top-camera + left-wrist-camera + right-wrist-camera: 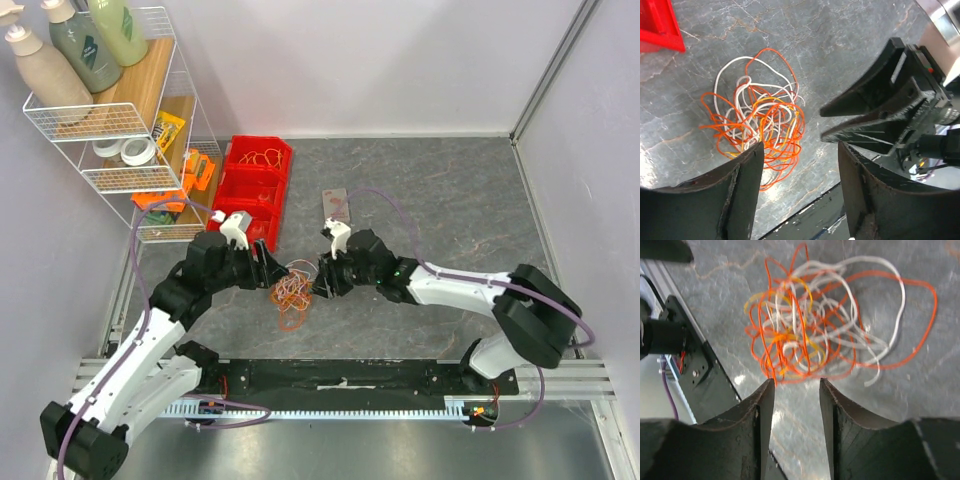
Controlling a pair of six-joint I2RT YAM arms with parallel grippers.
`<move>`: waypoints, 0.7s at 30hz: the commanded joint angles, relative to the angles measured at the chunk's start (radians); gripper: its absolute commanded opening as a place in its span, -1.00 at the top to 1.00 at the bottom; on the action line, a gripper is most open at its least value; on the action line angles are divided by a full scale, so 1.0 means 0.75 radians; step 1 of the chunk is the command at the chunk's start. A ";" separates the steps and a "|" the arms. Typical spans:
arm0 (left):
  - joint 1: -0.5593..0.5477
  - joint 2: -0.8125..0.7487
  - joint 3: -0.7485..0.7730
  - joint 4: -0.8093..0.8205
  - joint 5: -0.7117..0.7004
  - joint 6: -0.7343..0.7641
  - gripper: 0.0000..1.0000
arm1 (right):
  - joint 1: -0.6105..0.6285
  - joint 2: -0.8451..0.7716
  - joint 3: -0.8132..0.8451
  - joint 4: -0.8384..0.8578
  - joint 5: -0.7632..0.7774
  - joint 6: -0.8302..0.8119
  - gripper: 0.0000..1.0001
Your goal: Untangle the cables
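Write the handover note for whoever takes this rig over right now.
Left gripper: open, nothing between its fingers, hovering next to the pile.
Right gripper: open with a narrower gap, empty, fingertips at the pile's edge.
Cables: one knotted heap of orange and white loops, lying on the table between the two grippers.
Done: nothing separated, no strand pulled free.
Left: probably grip a loose outer loop on each side, draw them apart, then work through the knot.
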 commanded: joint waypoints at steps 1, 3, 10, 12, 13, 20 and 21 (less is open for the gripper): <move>0.004 -0.021 -0.074 0.020 -0.018 -0.174 -0.35 | 0.001 0.115 0.165 0.119 -0.009 -0.099 0.04; 0.002 -0.002 -0.110 0.049 -0.022 -0.188 -0.28 | 0.001 0.144 0.187 0.119 0.009 -0.105 0.04; 0.006 0.036 -0.215 0.253 -0.087 -0.270 -0.11 | 0.001 0.263 0.282 0.083 -0.023 -0.110 0.31; 0.006 0.057 -0.213 0.276 -0.093 -0.268 -0.25 | 0.001 0.273 0.282 0.089 -0.019 -0.106 0.34; 0.004 0.065 -0.215 0.282 -0.095 -0.262 -0.32 | 0.001 0.279 0.282 0.087 -0.021 -0.106 0.35; 0.006 0.133 -0.256 0.335 -0.100 -0.252 -0.23 | 0.001 0.194 0.271 0.019 0.009 -0.110 0.95; 0.006 0.141 -0.272 0.357 -0.096 -0.258 -0.17 | 0.001 0.149 0.259 0.001 0.024 -0.104 1.00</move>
